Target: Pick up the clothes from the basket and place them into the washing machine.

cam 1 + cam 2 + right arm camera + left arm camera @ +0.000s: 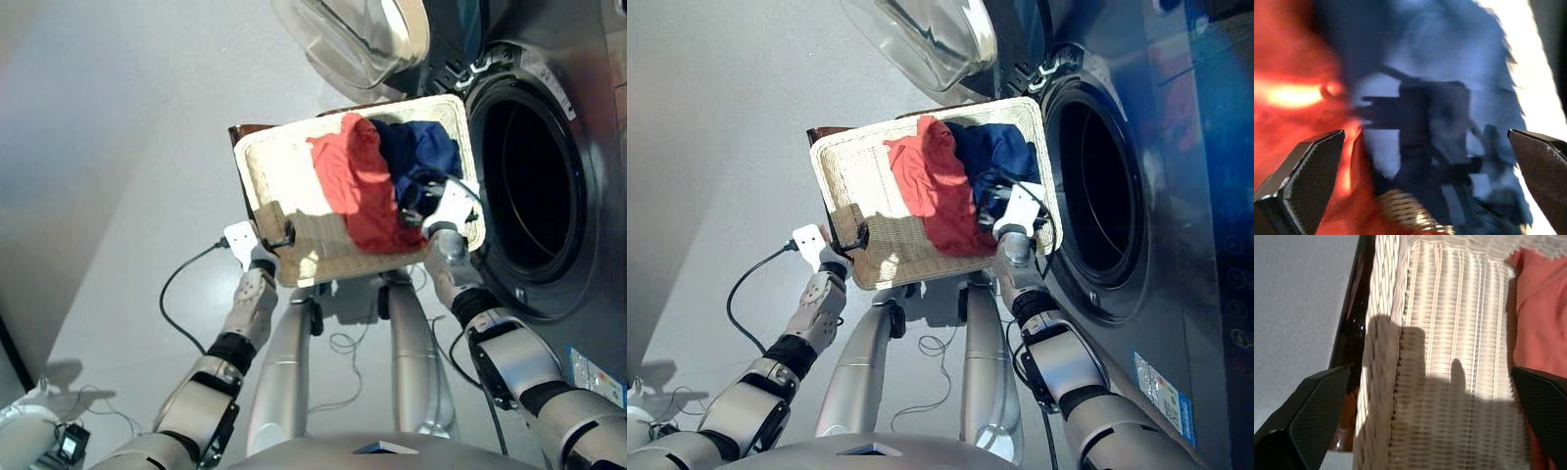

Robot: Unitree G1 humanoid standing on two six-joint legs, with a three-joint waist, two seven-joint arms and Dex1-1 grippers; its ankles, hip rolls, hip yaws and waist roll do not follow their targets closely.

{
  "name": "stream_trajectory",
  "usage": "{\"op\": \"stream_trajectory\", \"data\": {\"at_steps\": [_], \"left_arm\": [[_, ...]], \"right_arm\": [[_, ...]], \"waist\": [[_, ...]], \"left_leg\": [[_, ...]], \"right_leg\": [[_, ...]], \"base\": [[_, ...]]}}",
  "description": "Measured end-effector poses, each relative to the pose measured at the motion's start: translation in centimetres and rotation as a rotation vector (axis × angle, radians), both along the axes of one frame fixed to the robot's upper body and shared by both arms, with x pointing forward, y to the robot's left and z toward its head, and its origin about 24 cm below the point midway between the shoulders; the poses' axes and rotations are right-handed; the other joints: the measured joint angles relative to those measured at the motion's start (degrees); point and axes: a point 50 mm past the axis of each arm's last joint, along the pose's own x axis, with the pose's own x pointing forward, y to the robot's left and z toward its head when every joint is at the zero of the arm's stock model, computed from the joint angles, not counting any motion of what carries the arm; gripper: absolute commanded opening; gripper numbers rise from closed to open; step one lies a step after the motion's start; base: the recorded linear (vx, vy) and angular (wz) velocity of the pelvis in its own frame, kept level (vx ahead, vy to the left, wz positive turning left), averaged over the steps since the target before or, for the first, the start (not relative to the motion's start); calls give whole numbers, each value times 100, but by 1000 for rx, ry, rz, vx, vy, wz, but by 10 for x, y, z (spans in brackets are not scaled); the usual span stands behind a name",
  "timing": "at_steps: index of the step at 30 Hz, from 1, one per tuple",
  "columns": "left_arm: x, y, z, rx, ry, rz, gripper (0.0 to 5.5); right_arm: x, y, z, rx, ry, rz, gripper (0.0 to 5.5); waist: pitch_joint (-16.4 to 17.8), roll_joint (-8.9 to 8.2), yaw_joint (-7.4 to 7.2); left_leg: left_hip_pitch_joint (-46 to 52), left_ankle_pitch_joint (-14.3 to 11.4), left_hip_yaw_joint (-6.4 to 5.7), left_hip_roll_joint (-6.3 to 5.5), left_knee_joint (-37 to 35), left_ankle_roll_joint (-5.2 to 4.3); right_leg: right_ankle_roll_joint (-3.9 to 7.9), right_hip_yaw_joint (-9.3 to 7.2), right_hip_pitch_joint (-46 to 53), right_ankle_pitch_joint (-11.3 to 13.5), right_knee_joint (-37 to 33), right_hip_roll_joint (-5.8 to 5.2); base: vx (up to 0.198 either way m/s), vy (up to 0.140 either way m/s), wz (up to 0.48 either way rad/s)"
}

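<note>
The basket, a shallow rectangular tray of cream-white woven wicker with a braided low rim, sits in front of the robot and just beside the open porthole of the washing machine. The machine is dark grey and glossy; its round drum opening is dark inside, and its door, a bulging clear glass bowl in a rim, is swung open beyond the basket's far edge. Two garments show in the basket: an orange-red garment, crumpled into a long strip across the middle, and a navy blue garment, bunched in the corner nearest the machine and touching the orange-red one along one side. The half of the basket away from the machine is bare weave, lit in bright stripes. The left gripper hangs at the basket's near rim, jaws spread wide apart; in the left wrist view the rim and bare weave lie between its fingers, with the orange-red cloth by the far finger. The right gripper is over the seam where the two garments meet, jaws also wide apart and holding nothing; in the right wrist view the navy cloth lies between and ahead of them, the orange-red cloth to one side. A black cable hangs in a loop beside the left arm.
</note>
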Motion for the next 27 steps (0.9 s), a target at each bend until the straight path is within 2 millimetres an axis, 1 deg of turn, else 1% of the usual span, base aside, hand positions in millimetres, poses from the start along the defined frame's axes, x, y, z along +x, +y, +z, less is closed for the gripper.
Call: {"op": "stream_trajectory", "data": {"at_steps": [2, 4, 6, 8, 10, 12, 13, 14, 16, 17, 19, 20, 22, 23, 24, 25, 26, 27], "left_arm": [[1, -1, 1, -1, -5, 0, 550], [2, -4, 3, -6, -8, -6, 550], [3, -5, 3, -8, -9, -6, 550], [3, -4, 3, -7, -9, -4, 550], [4, -6, 5, -7, -18, -10, 550], [7, -9, 9, -4, -30, -22, 550], [8, -10, 11, -4, -39, -25, 550], [9, -11, 13, -4, -43, -27, 550], [13, -13, 21, -9, -76, -36, 550], [15, -15, 27, -16, -97, -41, 550], [18, -19, 40, -28, -152, -54, 550], [20, -20, 44, -32, -170, -59, 550], [20, -24, 51, -41, -200, -72, 550], [20, -25, 54, -46, -213, -76, 550], [21, -25, 57, -49, -223, -79, 550], [20, -26, 57, -50, -224, -82, 550], [19, -25, 55, -44, -220, -85, 550], [18, -24, 54, -31, -216, -90, 550]], "right_arm": [[0, 4, -3, -37, 17, 27, 550], [0, 4, -6, -88, 39, 38, 550], [2, 2, -5, -145, 40, 51, 550], [3, 5, -3, -152, 41, 59, 550], [4, 7, -1, -163, 34, 66, 550], [5, 7, -1, -168, 31, 67, 550], [5, 8, 1, -168, 28, 70, 550], [6, 7, 2, -176, 28, 73, 550], [8, 9, 3, -197, 32, 93, 550], [9, 12, 5, -218, 31, 116, 550], [13, 16, 10, -259, 31, 152, 550], [16, 17, 13, -267, 32, 158, 550], [21, 14, 19, -302, 34, 148, 550], [24, 8, 23, -331, 36, 135, 550], [28, 3, 28, -348, 40, 121, 550], [30, 1, 31, -351, 42, 113, 550], [31, -2, 34, -357, 39, 103, 550], [33, -6, 37, -358, 40, 91, 550]], "waist": [[0, 0, 41], [0, 0, 93], [0, 0, 125], [0, 0, 143], [1, 1, 139], [1, 1, 159], [4, 1, 184], [8, 1, 248], [11, -3, 274], [15, -2, 279], [61, -1, 281], [126, 4, 313], [175, 3, 409], [199, 21, 477], [276, 32, 534], [328, 30, 586], [348, 39, 613], [387, 58, 668]], "left_leg": [[68, 89, -62, -6, -157, -32], [85, 162, -135, -12, -267, -43], [124, 246, -153, -17, -398, -48], [163, 321, -184, -20, -535, -55], [174, 402, -268, -15, -661, -78], [177, 446, -297, -3, -726, -100], [168, 457, -291, 7, -751, -101], [147, 457, -291, 19, -753, -102], [83, 462, -308, 30, -756, -109], [28, 470, -337, 37, -755, -120], [-87, 498, -442, 56, -746, -159], [-119, 511, -463, 66, -745, -175], [-247, 529, -531, 72, -738, -199], [-315, 565, -573, 64, -755, -221], [-334, 567, -621, 62, -752, -227], [-353, 579, -642, 52, -748, -242], [-390, 587, -692, 33, -748, -253], [-409, 595, -751, 16, -746, -266]], "right_leg": [[-17, -67, 30, 11, -26, -14], [-13, -88, 41, 7, -48, -18], [-34, -100, 54, 22, -111, -21], [-32, -148, 63, 24, -155, -26], [-30, -209, 66, 28, -192, -28], [-36, -264, 66, 31, -212, -24], [-63, -266, 65, 51, -266, -9], [-64, -261, 51, 63, -294, 4], [-64, -282, -5, 64, -292, 12], [-65, -319, -42, 64, -285, 15], [-76, -391, -119, 69, -277, 17], [-100, -431, -136, 81, -268, 20], [-110, -480, -265, 64, -226, 18], [-125, -535, -338, 47, -179, 7], [-99, -553, -359, -26, -122, -11], [-128, -573, -409, -54, -28, -33], [-163, -573, -457, -104, 46, -44], [-165, -575, -489, -160, 131, -58]], "base": [[-27, 4, 55], [18, 1, 96], [0, 0, 0], [0, 0, 0], [0, 0, 0], [0, 0, 0], [0, 0, 0], [0, 0, 0], [11, -60, 10], [0, 0, 0], [1, -13, 194], [-2, -14, 179], [48, -10, 81], [86, -11, 222], [88, -12, 272], [-5, -3, 304], [-1, -13, 301], [-10, -14, 327]]}}
